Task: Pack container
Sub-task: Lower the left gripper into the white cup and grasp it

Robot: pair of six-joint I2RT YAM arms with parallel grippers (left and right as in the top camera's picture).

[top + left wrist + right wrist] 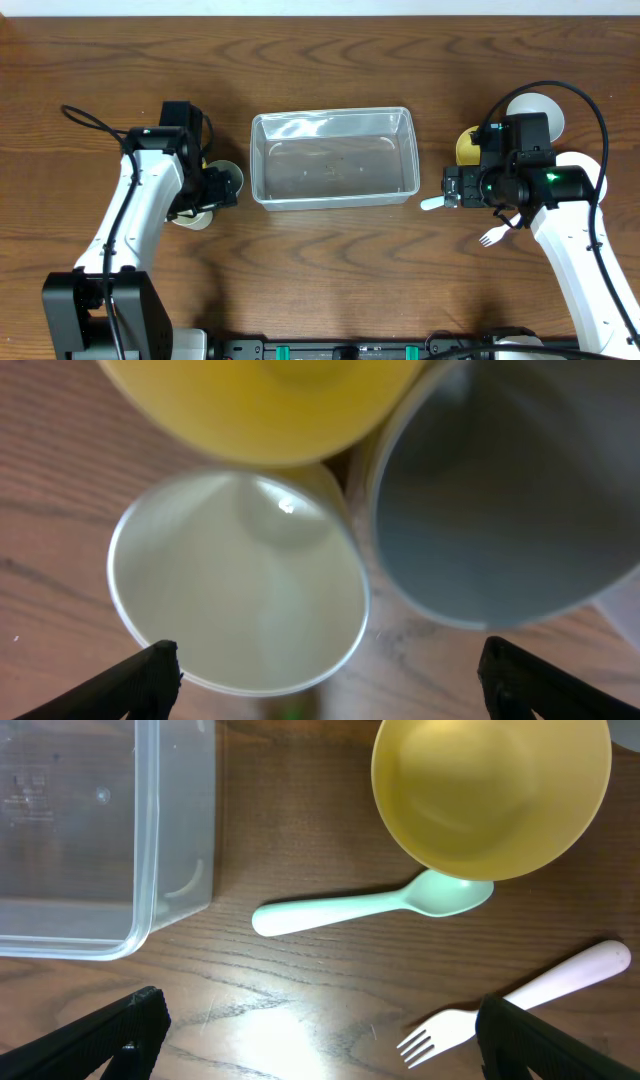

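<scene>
Container (335,160) lies whole overhead; right wrist catches only its corner.

Left hand (330,678) and right hand (325,1038) both hang low, jaws wide.

Overhead is bright, even and sharp, with soft shadows on the desk (330,250). Left wrist shot is blurry up close, tiny glare spot in the pale cup (240,600). Right wrist is crisp.
</scene>
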